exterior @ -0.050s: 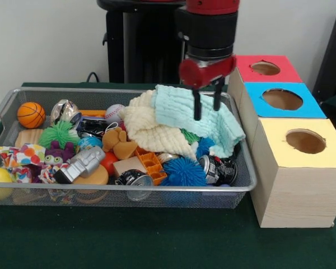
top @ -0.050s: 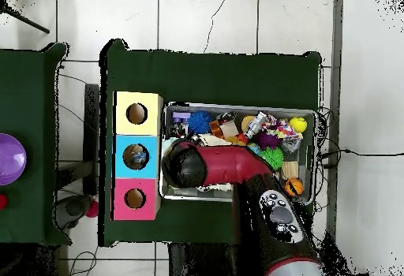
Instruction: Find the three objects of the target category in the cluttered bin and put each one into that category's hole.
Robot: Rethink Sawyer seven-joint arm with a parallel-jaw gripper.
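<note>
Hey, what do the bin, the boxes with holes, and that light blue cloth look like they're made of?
Bin: silvery wire mesh, likely metal, see-through walls. Boxes: pale wood, judging by the grain on their sides, tops painted matte. Blue cloth: soft ribbed fabric, probably terry or knit, draped in folds.

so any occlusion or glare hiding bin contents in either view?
Front view: the claw and mint cloth cover items beneath; no strong glare. Overhead view: the arm hides much of the bin.
</note>
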